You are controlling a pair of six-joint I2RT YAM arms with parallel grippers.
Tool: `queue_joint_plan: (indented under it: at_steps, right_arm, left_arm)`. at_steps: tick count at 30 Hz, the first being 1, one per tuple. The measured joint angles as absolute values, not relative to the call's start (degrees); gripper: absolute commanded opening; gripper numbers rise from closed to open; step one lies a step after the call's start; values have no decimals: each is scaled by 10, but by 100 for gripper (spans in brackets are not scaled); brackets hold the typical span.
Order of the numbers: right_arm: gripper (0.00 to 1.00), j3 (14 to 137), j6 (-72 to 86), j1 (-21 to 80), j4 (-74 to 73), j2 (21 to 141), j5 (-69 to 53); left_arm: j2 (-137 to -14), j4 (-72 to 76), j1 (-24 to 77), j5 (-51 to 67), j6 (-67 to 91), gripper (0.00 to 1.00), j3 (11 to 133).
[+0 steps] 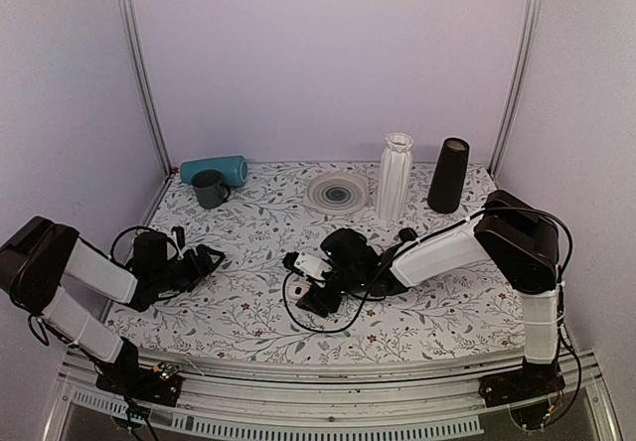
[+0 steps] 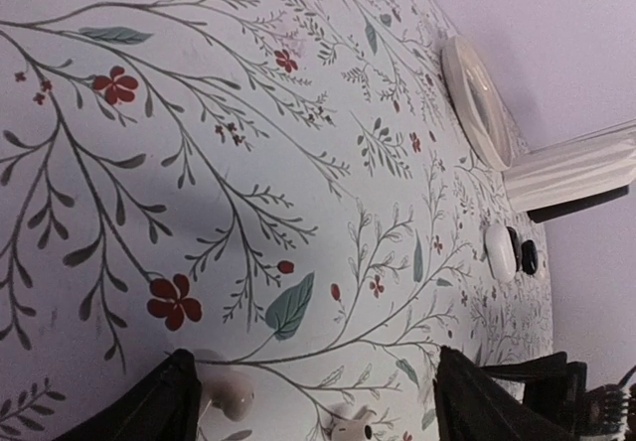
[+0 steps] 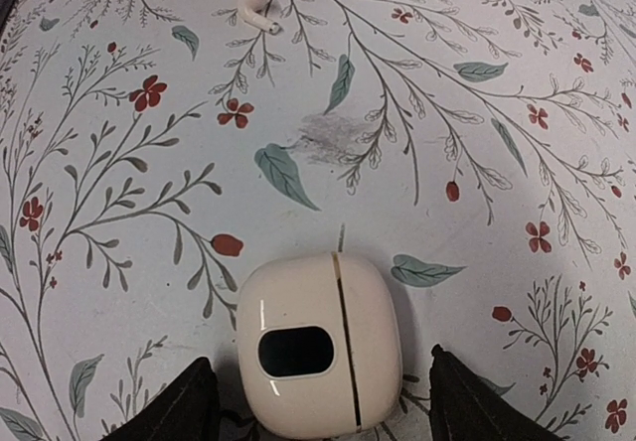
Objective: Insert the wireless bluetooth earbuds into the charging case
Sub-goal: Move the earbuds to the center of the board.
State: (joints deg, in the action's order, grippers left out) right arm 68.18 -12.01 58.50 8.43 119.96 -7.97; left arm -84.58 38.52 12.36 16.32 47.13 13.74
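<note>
Case [image 3: 320, 344] btwn open R jaws

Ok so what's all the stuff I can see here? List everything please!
case: one, white, shut, middle of table
earbuds: two, white, loose, left side
mug: one, dark grey, back left
tube: one, teal, lying behind mug
plate: one, white with rings, back middle
vase: one, white, right of plate
cup: one, black, tall, right of vase
pods: one white, one black at least, near vase
table: one, flowery cloth
left fingers: two, black, open, earbuds between them
right fingers: two, black, open, either side of case
</note>
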Motion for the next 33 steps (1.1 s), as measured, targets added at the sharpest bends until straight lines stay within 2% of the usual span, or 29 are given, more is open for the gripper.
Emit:
queue_joint_plan:
  at_steps: [19, 33]
  right_arm:
    - [73, 717, -144, 585, 76, 1206, -74]
    - [60, 717, -150, 588, 72, 1213, -78]
  left_arm:
    - [-869, 430, 218, 171, 592, 82, 136]
    - [-936, 468, 287, 160, 641, 82, 182]
